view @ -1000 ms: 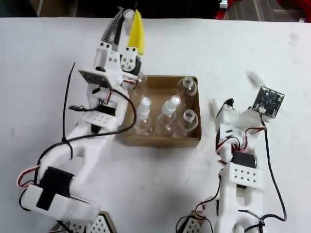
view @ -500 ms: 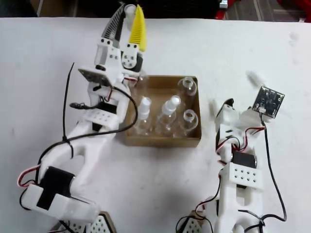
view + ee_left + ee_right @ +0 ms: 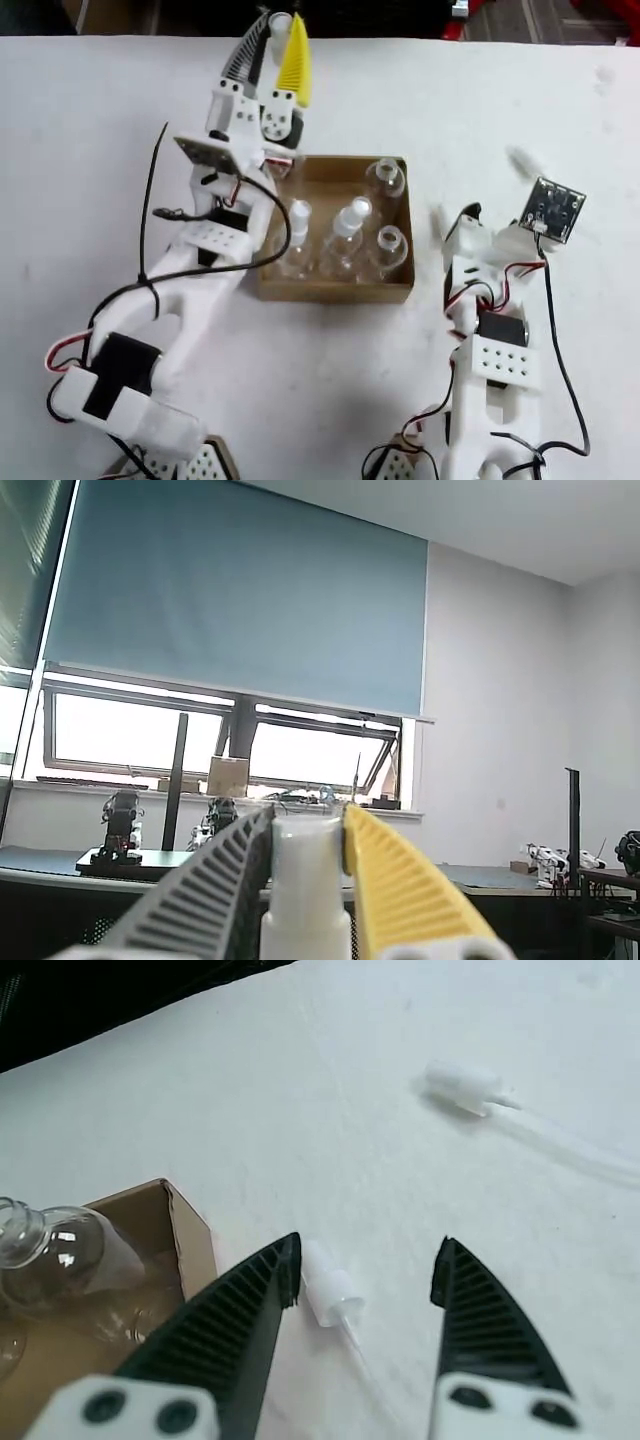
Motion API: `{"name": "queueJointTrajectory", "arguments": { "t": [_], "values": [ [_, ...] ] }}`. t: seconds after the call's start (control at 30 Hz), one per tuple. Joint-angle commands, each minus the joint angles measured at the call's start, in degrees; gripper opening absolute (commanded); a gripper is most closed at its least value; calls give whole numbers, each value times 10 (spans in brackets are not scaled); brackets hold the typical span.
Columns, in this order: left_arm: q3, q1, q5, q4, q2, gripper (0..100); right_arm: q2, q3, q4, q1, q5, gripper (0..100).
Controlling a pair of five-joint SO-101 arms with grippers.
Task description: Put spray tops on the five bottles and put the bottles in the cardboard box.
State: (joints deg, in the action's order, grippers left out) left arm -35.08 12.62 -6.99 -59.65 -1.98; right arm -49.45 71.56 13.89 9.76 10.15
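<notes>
The cardboard box (image 3: 335, 290) holds five clear bottles, one of them in its far left corner, partly hidden by my left arm. Two capped bottles (image 3: 345, 230) stand in its left and middle parts, and two open-necked bottles (image 3: 386, 182) stand along its right wall. My left gripper (image 3: 284, 20) is raised beyond the box's far left corner, its fingers clamped on a white spray top (image 3: 303, 880). I cannot tell whether a bottle hangs beneath it. My right gripper (image 3: 368, 1243) sits just off the box's right side, fingers spread apart. A small loose spray top (image 3: 325, 1290) lies on the table between them. Another loose spray top with a tube (image 3: 462, 1085) lies farther out from the box's right side.
</notes>
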Motion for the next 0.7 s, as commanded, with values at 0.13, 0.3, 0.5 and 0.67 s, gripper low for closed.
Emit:
{"name": "queueJointTrajectory", "arguments": {
  "t": [0.13, 0.3, 0.5, 0.67],
  "values": [
    [8, -5, -7, 3, 4, 21, -7, -4, -14, -3, -1, 190],
    [7, -6, -7, 3, 4, 21, -7, -4, -14, -3, -1, 190],
    [-6, -6, -7, 2, 6, 21, -6, -4, -14, -3, -1, 190],
    [-27, -7, -5, 1, 30, 22, -6, -4, -14, -5, -1, 190]
  ]
}}
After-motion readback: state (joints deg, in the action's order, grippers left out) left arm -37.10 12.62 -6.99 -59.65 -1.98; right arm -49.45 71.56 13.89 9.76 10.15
